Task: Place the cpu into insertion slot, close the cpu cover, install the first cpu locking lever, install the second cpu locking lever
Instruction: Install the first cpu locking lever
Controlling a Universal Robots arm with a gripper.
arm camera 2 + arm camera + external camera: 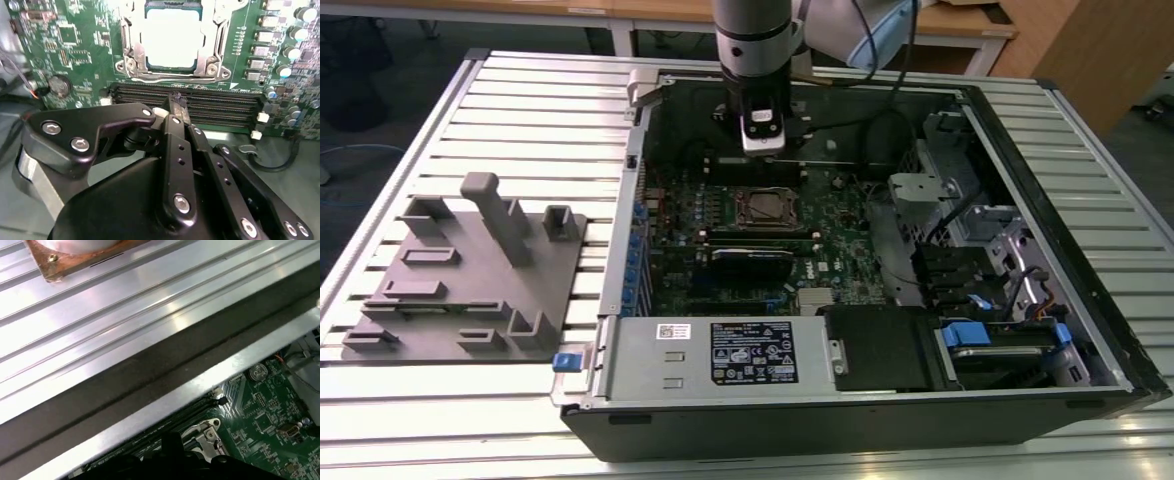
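End effector (176, 97) above the green board (90, 55)

Its fingers are pinched together, holding nothing, just beside the slot (172, 70), where the cpu (172, 37) sits under the cover (131, 52).

Even, bright overhead light fills the exterior view. Glare whitens the cpu (172, 37) in the second wrist view and streaks the ribbed surface (125, 325) in the first wrist view. The near black hand (176, 107) looks soft.

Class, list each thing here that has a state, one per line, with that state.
cpu: seated in the slot.
cover: closed over the cpu.
claw: shut, empty, above the board.
case: side open.
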